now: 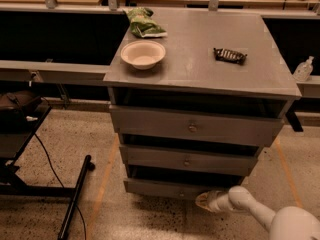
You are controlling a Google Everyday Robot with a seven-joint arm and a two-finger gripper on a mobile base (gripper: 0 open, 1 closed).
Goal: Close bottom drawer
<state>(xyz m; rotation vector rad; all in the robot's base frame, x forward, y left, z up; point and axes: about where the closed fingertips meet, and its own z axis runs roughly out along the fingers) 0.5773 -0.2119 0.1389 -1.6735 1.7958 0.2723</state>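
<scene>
Speckled terrazzo floor (150,219) with orange tape lines (107,179) surrounds the work area. A long bench runs behind, and a black wheeled stand (75,199) sits at the left.

The grey cabinet (200,79) stands mid-floor. All three drawers project slightly, each with a dark gap above it.
- The top drawer (150,124) has the widest front.
- The middle drawer (150,156) is narrower.
- The bottom drawer (155,186) is lowest, just above the floor, and not yet flush.

The white arm (250,209) enters from the lower right. The gripper (204,201) sits at the bottom drawer's front, right of centre and at its lower edge, touching it or just beside it. Its fingers are together.

Risks, as judged:
- **Racking:** contact is off-centre, so a push here could skew the drawer and bind it before it seats.
- **Slipping under:** contact is low, so the gripper could slide beneath the panel and scrape the floor.
- **Shifting the cabinet:** a hard push against a jammed drawer could move the whole cabinet and disturb what stands on top.

On the cabinet top are a white bowl (143,54) at the left, a green bag (144,24) behind it, and a dark wrapped bar (230,55) well apart to the right. A clear bottle (303,69) stands on the ledge beyond.
</scene>
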